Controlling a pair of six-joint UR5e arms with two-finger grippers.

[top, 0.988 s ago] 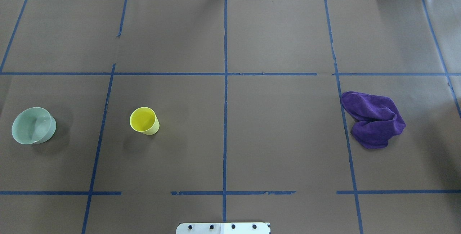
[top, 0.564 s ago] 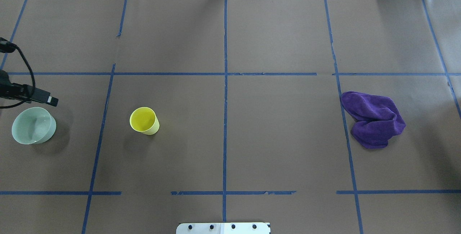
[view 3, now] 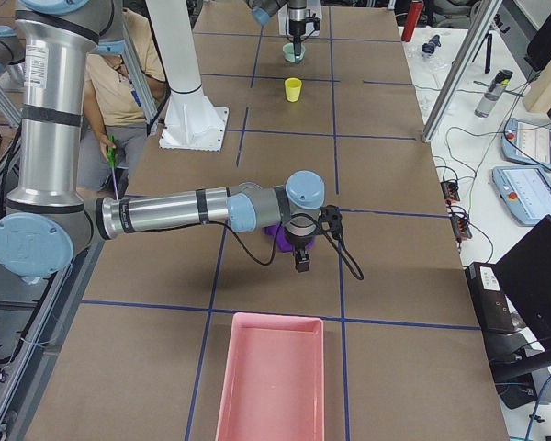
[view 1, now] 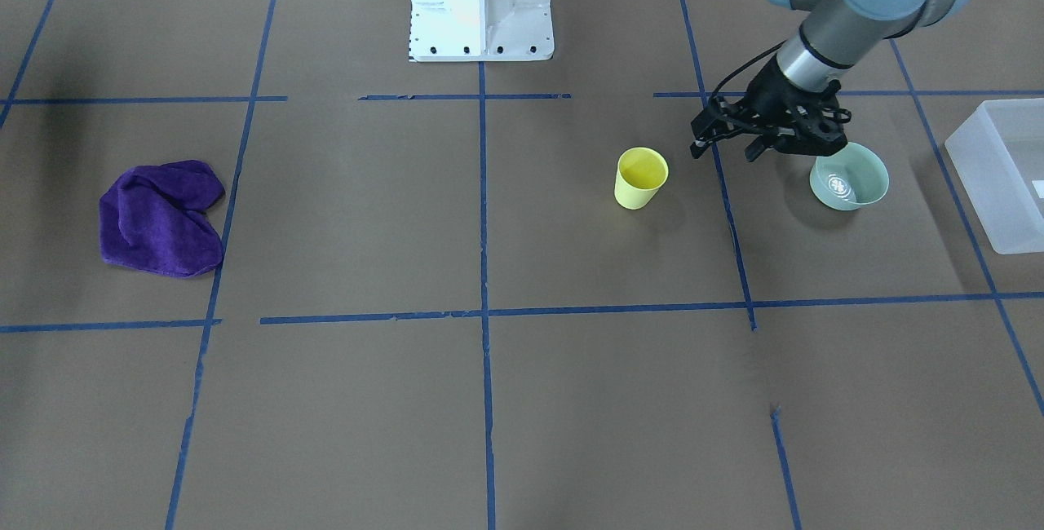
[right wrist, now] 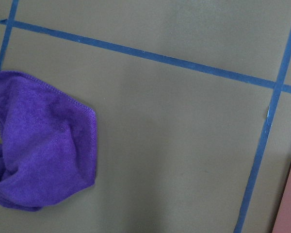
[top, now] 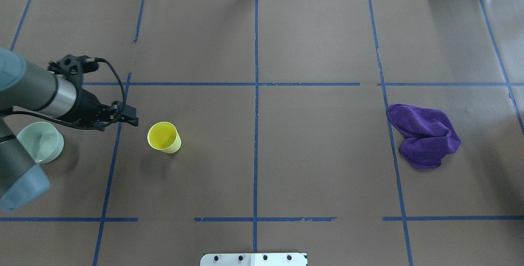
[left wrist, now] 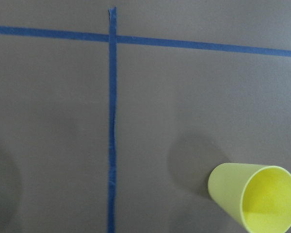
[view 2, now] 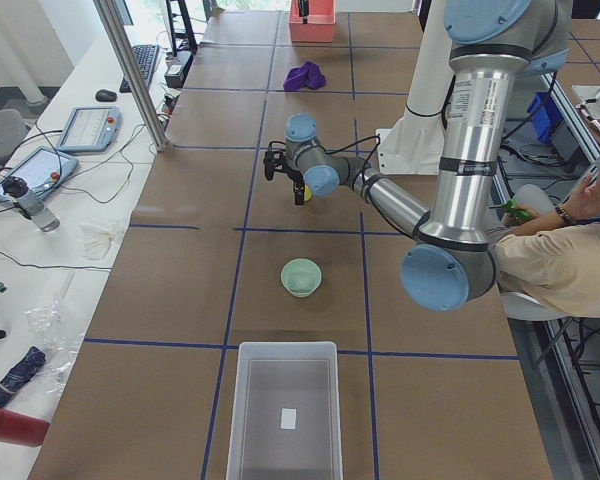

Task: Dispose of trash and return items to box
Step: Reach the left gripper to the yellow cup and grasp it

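Table [top: 319,45]: covered in brown paper and divided into squares by blue tape lines.
Left arm [top: 37,90]: reaches in low over the table's left end, passing above the bowl's side, with its wrist pointed toward the cup.
Right arm [view 3: 165,213]: stretched out over the right end, with its wrist between the cloth and the tray.
Box [view 1: 975,192]: frosted white, open on top, at the far left end of the table beyond the bowl, well apart from the cup.
Tray [view 3: 271,386]: pink, at the opposite, right end of the table.
Cloth [top: 423,135]: purple, crumpled in a heap on the right side, beside a tape line.
Bowl [top: 41,147]: pale green, upright, between the box and the cup.
Left tool [view 1: 724,153]: fingers spread apart and holding nothing; it sits between the bowl and the cup, over a tape line, near the cup but apart from it.
Right tool [view 3: 301,262]: points down beside the cloth; I cannot tell how far its fingers are parted.
Cup [top: 163,137]: yellow, upright on the table, mouth up, outside the box.
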